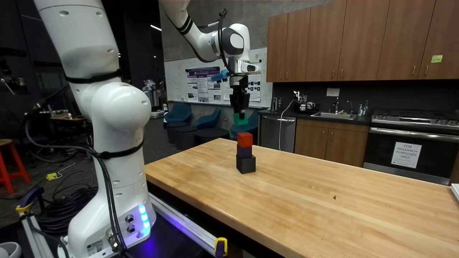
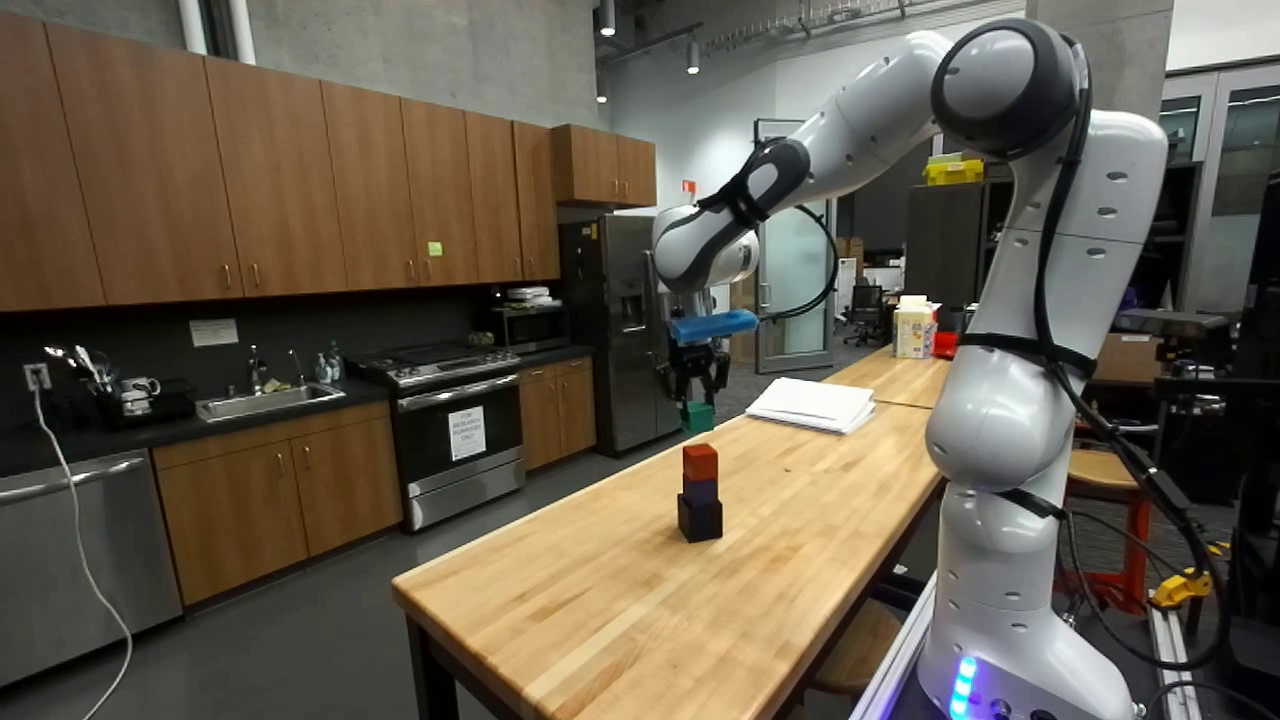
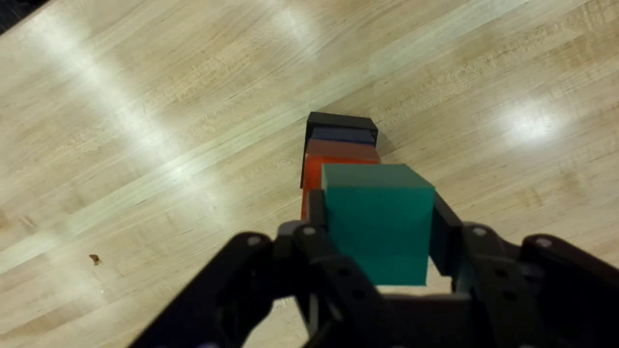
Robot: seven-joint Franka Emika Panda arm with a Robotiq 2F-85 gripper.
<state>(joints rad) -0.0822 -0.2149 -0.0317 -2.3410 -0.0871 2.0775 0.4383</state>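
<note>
Grips green cube (image 3: 379, 237) in the hand (image 3: 378, 218), with red cube (image 3: 333, 157) below toward 11 o'clock in wrist view. Apparently mid-stacking; likely calls next for aligning, then lowering.

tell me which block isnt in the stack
The green block, held in the gripper; the red block, purple block and black block are stacked below.

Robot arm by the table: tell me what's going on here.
The arm holds a green cube in its gripper. The cube hangs above a stack of three on the table: a red cube on top, a purple cube in the middle and a black cube at the bottom. Both exterior views show a gap between the green cube and the red one, so they are not touching.
</note>
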